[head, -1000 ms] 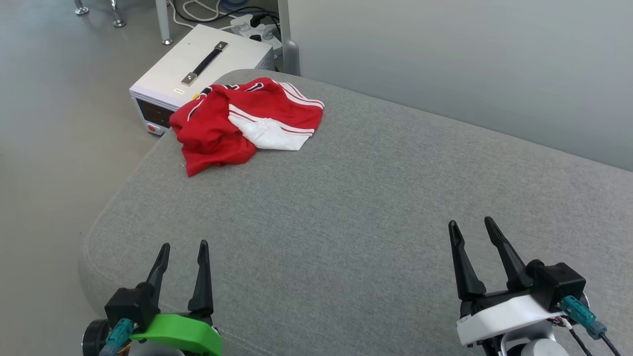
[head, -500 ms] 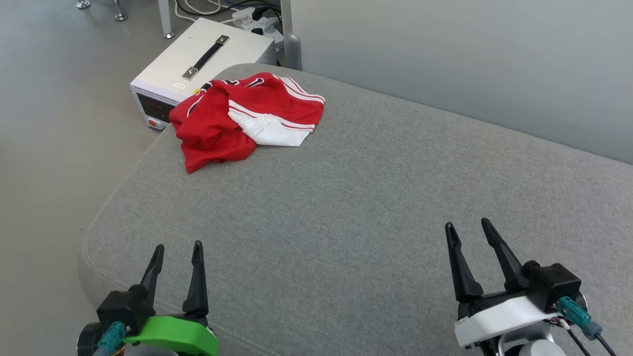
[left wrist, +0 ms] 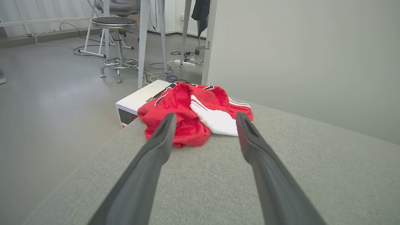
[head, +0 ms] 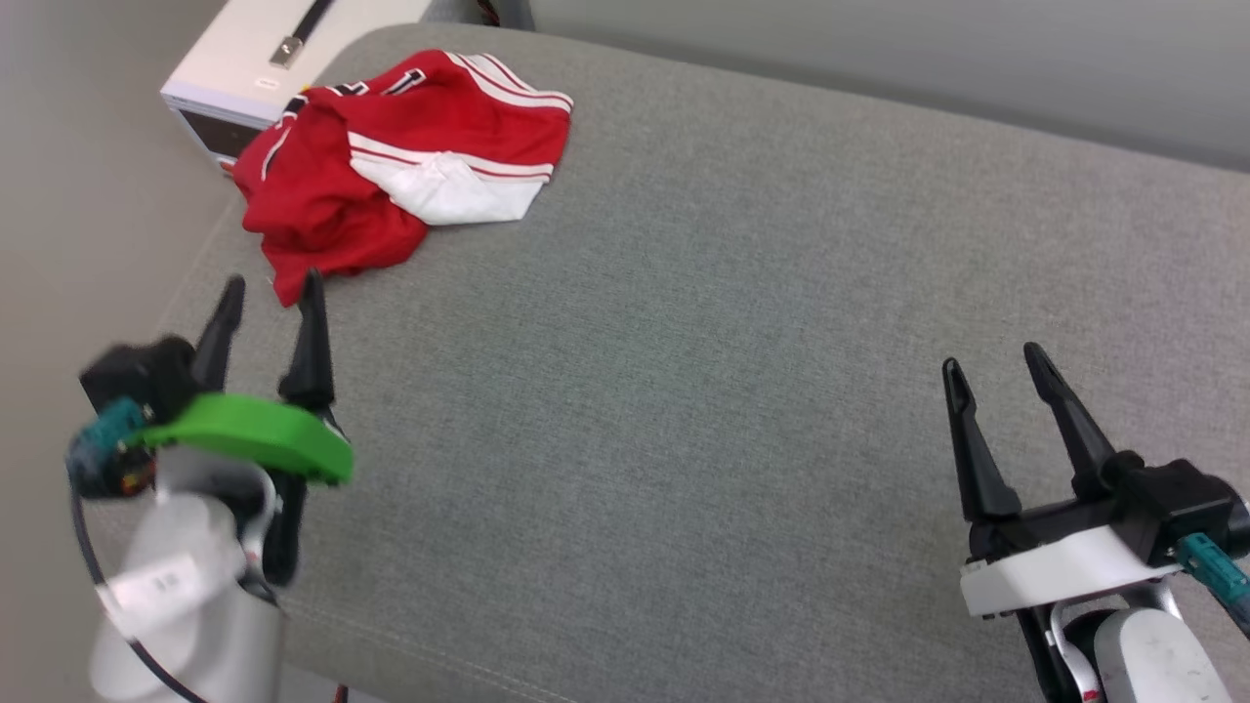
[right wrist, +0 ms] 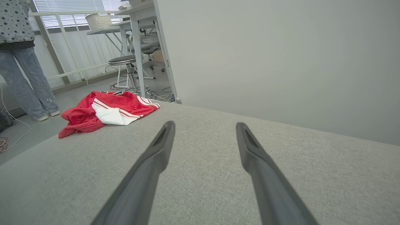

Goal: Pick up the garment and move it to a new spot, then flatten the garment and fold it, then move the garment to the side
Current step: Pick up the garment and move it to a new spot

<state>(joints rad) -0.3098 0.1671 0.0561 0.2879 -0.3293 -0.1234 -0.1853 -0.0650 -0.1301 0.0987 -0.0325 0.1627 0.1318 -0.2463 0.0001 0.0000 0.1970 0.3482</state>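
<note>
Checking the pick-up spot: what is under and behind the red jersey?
The jersey lies on the grey cushion, near its corner; behind it stands a white box. Whatever its folds cover is hidden.

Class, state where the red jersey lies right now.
In the head view the jersey lies crumpled at the far left corner of the grey cushion, beside the white box, just beyond the open left gripper.

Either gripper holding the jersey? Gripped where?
Nothing held. Left gripper and right gripper both open, empty; the garment lies crumpled on the grey cushion.
</note>
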